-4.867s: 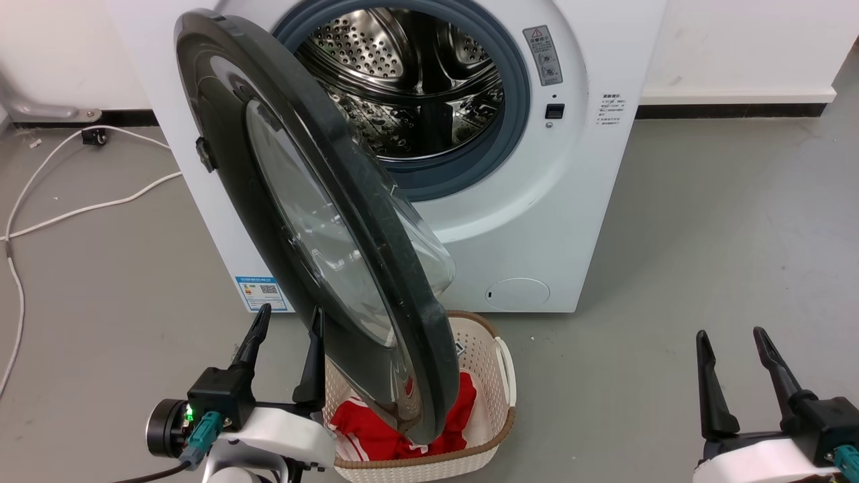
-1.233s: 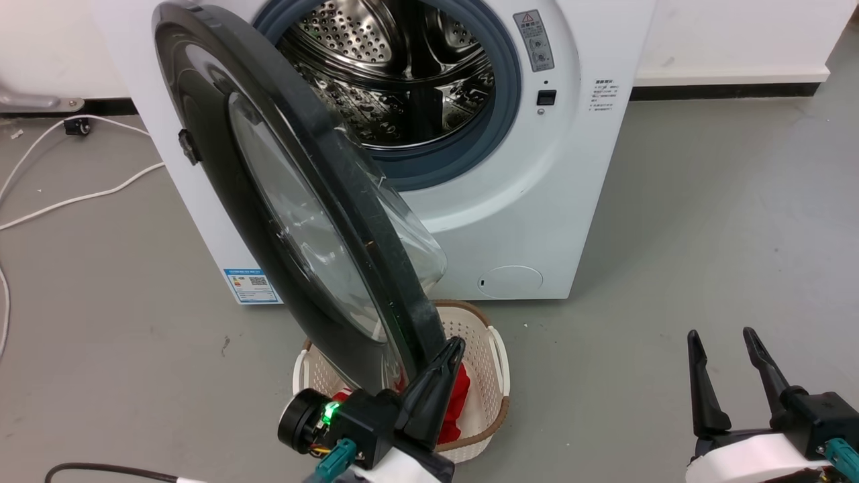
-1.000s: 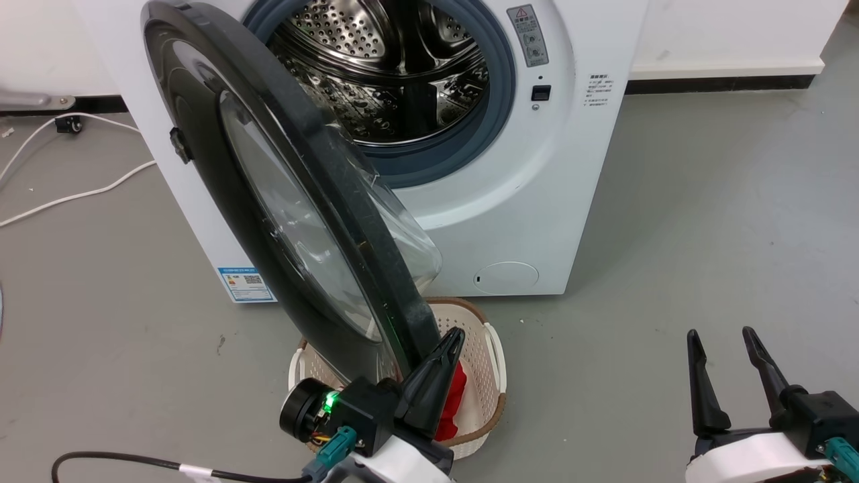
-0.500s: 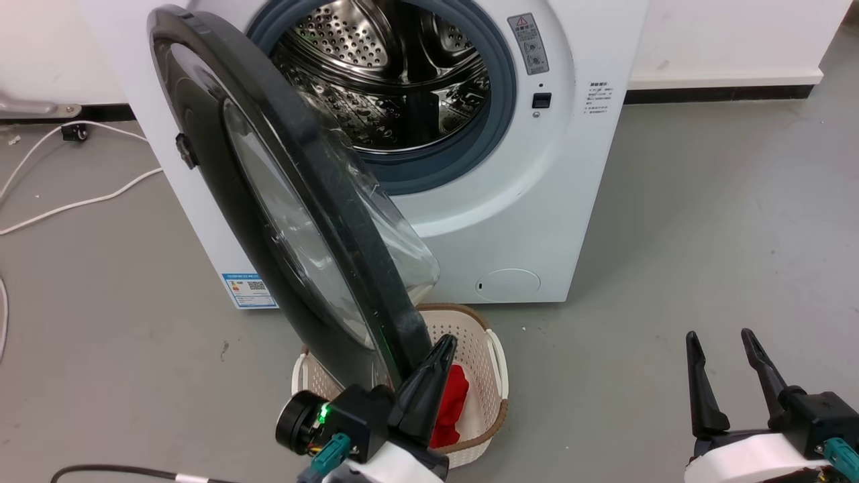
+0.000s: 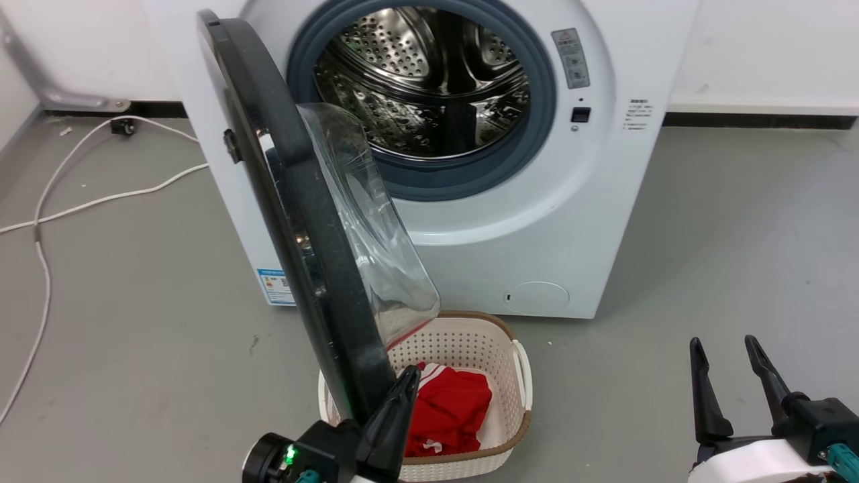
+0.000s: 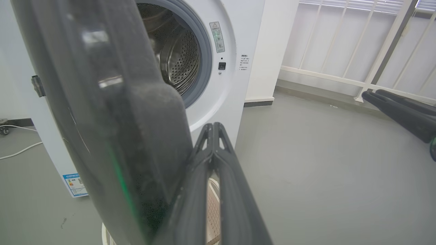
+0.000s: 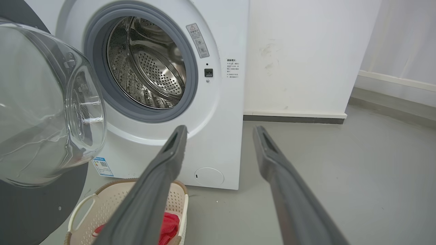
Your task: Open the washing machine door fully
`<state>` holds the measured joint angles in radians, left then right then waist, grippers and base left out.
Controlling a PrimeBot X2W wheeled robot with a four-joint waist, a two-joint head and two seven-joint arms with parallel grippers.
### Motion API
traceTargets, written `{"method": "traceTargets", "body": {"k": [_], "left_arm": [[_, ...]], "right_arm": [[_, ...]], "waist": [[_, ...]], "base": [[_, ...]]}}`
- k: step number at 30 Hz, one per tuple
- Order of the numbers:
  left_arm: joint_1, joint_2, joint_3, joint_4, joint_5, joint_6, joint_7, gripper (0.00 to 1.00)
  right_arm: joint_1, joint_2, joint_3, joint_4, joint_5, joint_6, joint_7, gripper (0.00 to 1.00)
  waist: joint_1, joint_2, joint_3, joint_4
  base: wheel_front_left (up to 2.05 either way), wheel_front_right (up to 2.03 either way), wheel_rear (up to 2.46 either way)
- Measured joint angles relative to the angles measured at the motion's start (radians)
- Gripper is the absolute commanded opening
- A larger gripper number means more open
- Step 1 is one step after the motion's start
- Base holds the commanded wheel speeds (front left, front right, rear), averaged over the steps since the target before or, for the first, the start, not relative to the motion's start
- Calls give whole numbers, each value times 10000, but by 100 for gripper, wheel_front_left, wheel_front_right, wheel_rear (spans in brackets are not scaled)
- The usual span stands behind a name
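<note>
The washing machine (image 5: pixel 537 221) is a white front-loader with its steel drum (image 5: pixel 436 80) exposed. The washing machine door (image 5: pixel 288 221), glossy black, stands roughly edge-on to me, its clear glass bowl (image 5: pixel 366 228) bulging to the right. My left gripper (image 5: pixel 411 373) is shut with nothing in it, its tip against the inner side of the door's lower rim. The left wrist view has the shut left gripper (image 6: pixel 213 126) beside the door (image 6: pixel 102 102). At the lower right my right gripper (image 5: pixel 728 349) is open and apart from the washer, also seen open as the right gripper (image 7: pixel 219 131).
A cream perforated basket (image 5: pixel 470 342) holding red cloth (image 5: pixel 449 409) stands on the grey floor under the door. A white cable (image 5: pixel 100 198) trails over the floor at the left. A white railing (image 6: pixel 357 41) runs along the right of the left wrist view.
The door has swung further open to the left, from slanted to nearly edge-on. My shut left gripper has followed its lower rim. The head camera has shifted too. The right gripper has stayed put.
</note>
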<state>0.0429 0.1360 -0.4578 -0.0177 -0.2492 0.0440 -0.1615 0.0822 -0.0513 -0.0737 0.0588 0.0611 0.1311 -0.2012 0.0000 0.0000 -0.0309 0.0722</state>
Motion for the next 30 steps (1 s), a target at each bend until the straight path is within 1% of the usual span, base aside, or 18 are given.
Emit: {"method": "traceTargets", "body": {"k": [11, 12, 20, 25, 30], "left_arm": [[603, 288, 345, -849, -4, 510, -44, 0], [681, 380, 520, -1020, -19, 671, -59, 0], [771, 550, 1024, -1204, -205, 970, -117, 0], [772, 713, 1534, -1193, -433, 1141, -267, 0], [716, 957, 2226, -1057, -729, 1246, -443, 0]], "right_arm": [[4, 4, -107, -15, 13, 0, -25, 100], [4, 2, -134, -8, 15, 0, -50, 100], [-19, 4, -184, -23, 40, 0, -86, 100], [-31, 4, -205, -69, 15, 0, -38, 100], [-60, 4, -207, -157, 2, 0, 10, 100]], "waist": [[0, 0, -13, 939], [1, 0, 4, 1243], [0, 0, 92, 1999], [0, 0, 165, 2277], [1, 0, 240, 2350]], "base": [[0, 0, 0], [0, 0, 0], [0, 0, 0], [0, 0, 0], [0, 0, 0]]}}
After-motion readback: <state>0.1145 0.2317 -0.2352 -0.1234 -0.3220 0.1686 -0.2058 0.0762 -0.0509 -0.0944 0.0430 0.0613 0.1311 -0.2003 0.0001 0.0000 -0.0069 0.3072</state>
